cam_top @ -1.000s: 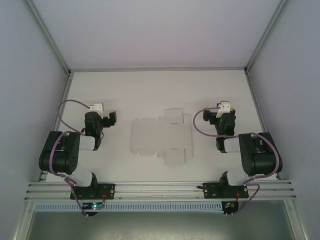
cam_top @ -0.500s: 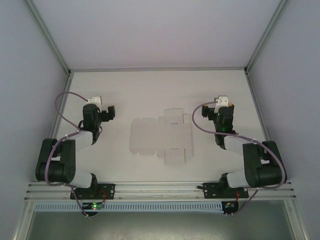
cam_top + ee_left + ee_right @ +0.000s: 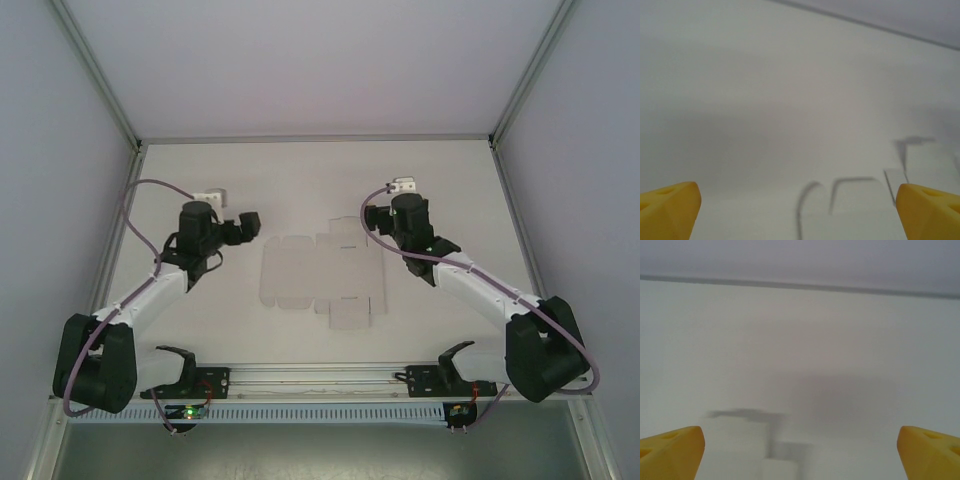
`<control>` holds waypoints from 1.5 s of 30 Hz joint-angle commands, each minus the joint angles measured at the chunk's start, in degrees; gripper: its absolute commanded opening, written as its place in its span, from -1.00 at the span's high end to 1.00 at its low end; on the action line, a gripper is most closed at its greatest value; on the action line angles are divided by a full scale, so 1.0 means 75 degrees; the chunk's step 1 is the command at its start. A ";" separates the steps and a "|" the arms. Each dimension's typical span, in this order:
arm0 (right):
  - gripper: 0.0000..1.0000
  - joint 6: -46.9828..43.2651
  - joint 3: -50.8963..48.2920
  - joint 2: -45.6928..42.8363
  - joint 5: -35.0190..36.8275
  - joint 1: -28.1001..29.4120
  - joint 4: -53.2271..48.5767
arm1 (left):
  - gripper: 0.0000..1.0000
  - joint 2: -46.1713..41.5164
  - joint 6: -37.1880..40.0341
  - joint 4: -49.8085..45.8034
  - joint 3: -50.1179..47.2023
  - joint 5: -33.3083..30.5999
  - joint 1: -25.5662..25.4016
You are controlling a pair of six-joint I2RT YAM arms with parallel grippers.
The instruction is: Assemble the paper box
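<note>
- White card, flat and unfolded: paper box (image 3: 322, 272) lying as a cut-out sheet at the middle of the pale table (image 3: 300, 170), flaps spread out, crease lines faint.
- Left gripper (image 3: 246, 226) hovering just left of the sheet's far-left flaps, yellow fingertips (image 3: 669, 210) spread wide with nothing between them.
- Right gripper (image 3: 374, 219) near the sheet's far-right corner, likewise wide open and empty, yellow fingertips (image 3: 671, 449) low at the frame's corners.
- Seen from the left wrist: rounded flap edges with dark shadows, low between the fingers.
- Seen from the right wrist: a square flap corner, low and left of centre.
- Both arms stretched inward from the near rail (image 3: 320, 375).
</note>
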 commanded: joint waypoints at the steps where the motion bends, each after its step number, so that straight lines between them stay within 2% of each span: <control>1: -0.97 0.1324 -0.0626 0.0080 -0.1879 0.0277 0.0217 | -1.00 0.0121 -0.0649 -0.0389 -0.0207 0.0027 -0.0361; 6: -0.97 0.1653 -0.0921 0.0729 -0.2542 0.0656 0.0669 | -1.00 0.0875 -0.0749 -0.0561 0.0049 0.0397 -0.0745; 13: -0.97 0.1945 -0.1012 0.1729 -0.2386 0.0650 0.0727 | -1.00 0.1695 -0.1068 -0.0312 0.0098 0.0675 -0.0868; 18: -0.96 0.2116 -0.1218 0.2107 -0.2127 0.0624 0.0796 | -1.00 0.1844 -0.1169 -0.0051 -0.0006 0.1113 -0.0927; 25: -0.97 0.2410 -0.1671 0.2369 -0.2150 0.0580 0.1257 | -1.00 0.1994 -0.1325 0.0179 -0.0149 0.1473 -0.1019; 32: -0.97 0.2559 -0.1935 0.2483 -0.2284 0.0555 0.1581 | -1.00 0.2336 -0.1883 0.1369 -0.0278 0.2789 -0.1129; 37: -0.97 0.2602 -0.2099 0.2406 -0.2385 0.0532 0.1757 | -0.97 0.2211 -0.2149 0.1611 -0.0403 0.2984 -0.1164; 38: -0.97 0.2610 -0.2115 0.2415 -0.2424 0.0533 0.1799 | -0.92 0.2165 -0.2180 0.1698 -0.0446 0.3034 -0.1178; 41: -0.96 0.2630 -0.2143 0.2444 -0.2508 0.0530 0.1894 | -0.56 0.1997 -0.2379 0.1898 -0.0537 0.3140 -0.1202; 44: -0.97 0.2607 -0.2198 0.2438 -0.2636 0.0518 0.2047 | 0.06 0.1785 -0.2384 0.1807 -0.0547 0.3113 -0.1248; 45: -0.97 0.2589 -0.2190 0.2380 -0.2674 0.0522 0.2095 | 0.39 0.1702 -0.2351 0.1719 -0.0537 0.3082 -0.1267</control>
